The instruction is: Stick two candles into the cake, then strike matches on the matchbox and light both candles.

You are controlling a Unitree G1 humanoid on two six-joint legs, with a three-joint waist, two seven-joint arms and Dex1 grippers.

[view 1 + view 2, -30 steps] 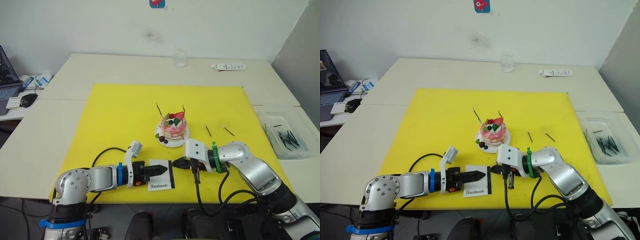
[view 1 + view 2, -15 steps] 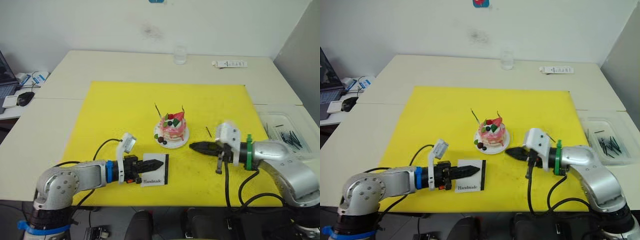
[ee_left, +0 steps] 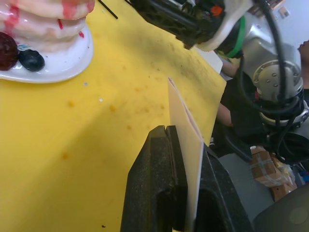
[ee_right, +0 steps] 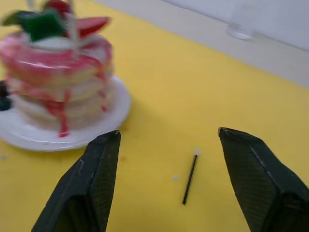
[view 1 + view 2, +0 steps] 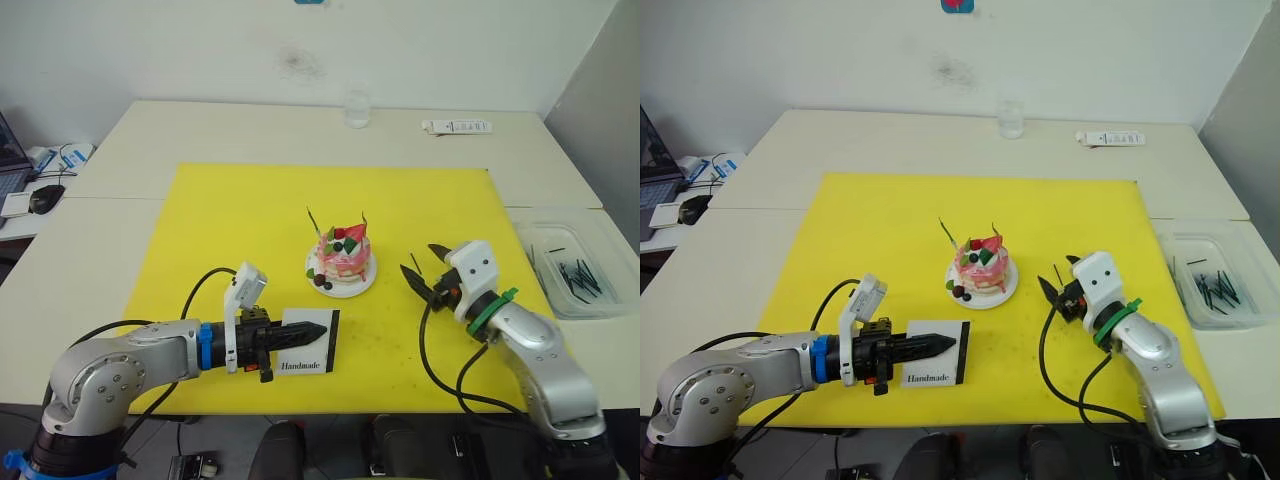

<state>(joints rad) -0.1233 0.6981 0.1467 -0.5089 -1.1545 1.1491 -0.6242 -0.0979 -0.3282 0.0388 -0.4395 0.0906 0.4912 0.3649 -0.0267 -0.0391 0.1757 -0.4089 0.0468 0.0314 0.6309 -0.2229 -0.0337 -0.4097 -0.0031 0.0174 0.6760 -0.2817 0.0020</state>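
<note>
Up close, right hand (image 4: 166,186) spread over match (image 4: 189,180), left hand (image 3: 181,181) clamping matchbox (image 3: 186,140).

Office: desks (image 5: 300,130), mouse (image 5: 46,198)

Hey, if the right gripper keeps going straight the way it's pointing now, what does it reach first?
Probably the match lying on the yellow mat: the open right gripper brackets it between its fingers, with the cake off to one side.

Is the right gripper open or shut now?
Open: the right gripper has its two fingers spread wide, a match lying on the mat between them.
</note>
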